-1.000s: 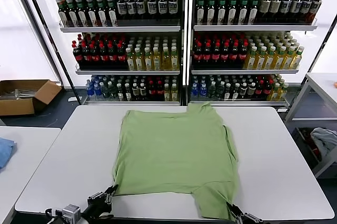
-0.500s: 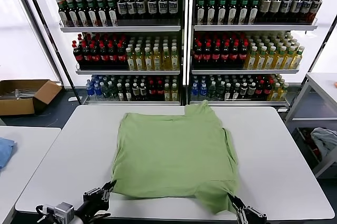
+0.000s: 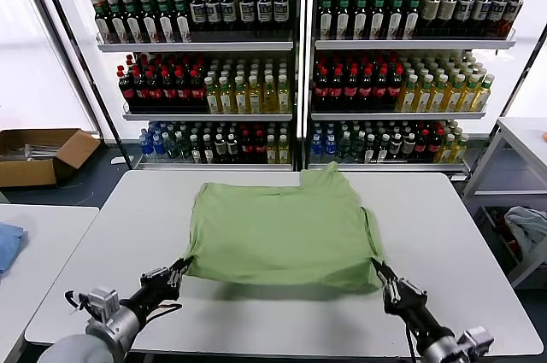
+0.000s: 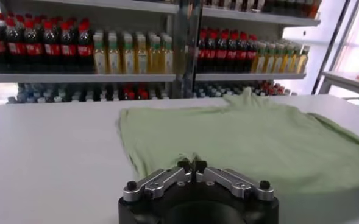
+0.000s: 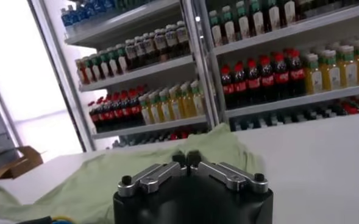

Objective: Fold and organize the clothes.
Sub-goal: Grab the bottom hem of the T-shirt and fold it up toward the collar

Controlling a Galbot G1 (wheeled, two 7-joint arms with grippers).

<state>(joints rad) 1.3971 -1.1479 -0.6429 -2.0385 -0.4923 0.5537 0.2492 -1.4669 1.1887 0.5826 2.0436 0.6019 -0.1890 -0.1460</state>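
Note:
A plain light green short-sleeved shirt (image 3: pixel 282 231) lies spread on the white table (image 3: pixel 461 235), its collar end toward the right. My left gripper (image 3: pixel 182 265) is shut on the shirt's near left corner. My right gripper (image 3: pixel 379 271) is shut on the near right corner. Both hold the near side lifted and drawn back over the shirt, so the near part is doubled over. In the left wrist view the fingertips of the left gripper (image 4: pixel 192 164) pinch fabric, with the shirt (image 4: pixel 258 140) beyond. In the right wrist view the right gripper (image 5: pixel 186 159) is closed on the shirt (image 5: pixel 124 176).
Shelves of bottles (image 3: pixel 299 73) stand behind the table. A cardboard box (image 3: pixel 38 154) sits on the floor at far left. A blue cloth (image 3: pixel 7 243) lies on the left side table. Another cloth (image 3: pixel 526 226) lies at the right, beside a second table.
Both grippers moved away from my body and up, carrying the near side with them. The hanging flap at the near right is gone and the shirt's near edge now lies farther back.

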